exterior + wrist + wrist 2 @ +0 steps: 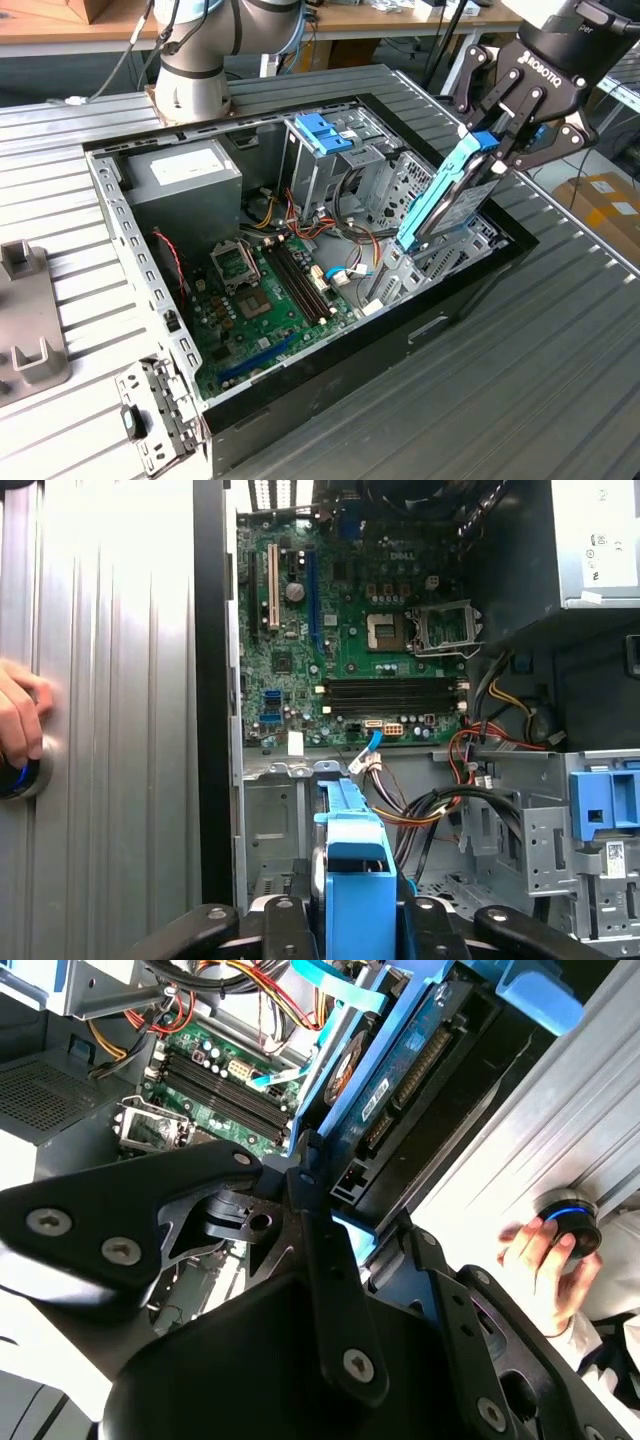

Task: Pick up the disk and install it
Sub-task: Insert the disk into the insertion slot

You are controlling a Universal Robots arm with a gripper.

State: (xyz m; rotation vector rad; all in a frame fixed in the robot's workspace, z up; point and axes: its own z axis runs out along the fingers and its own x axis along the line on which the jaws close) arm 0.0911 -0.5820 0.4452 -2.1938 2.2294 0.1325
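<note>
the tool (492, 140), at two o'clock in the exterior view, is clenched on the upper end of the disk (445, 195). the disk hangs tilted, its lower end at the drive bay (400, 272) on the three o'clock side of the open computer case (110, 220). the case lies on the ribbed metal bench (500, 390).
</note>
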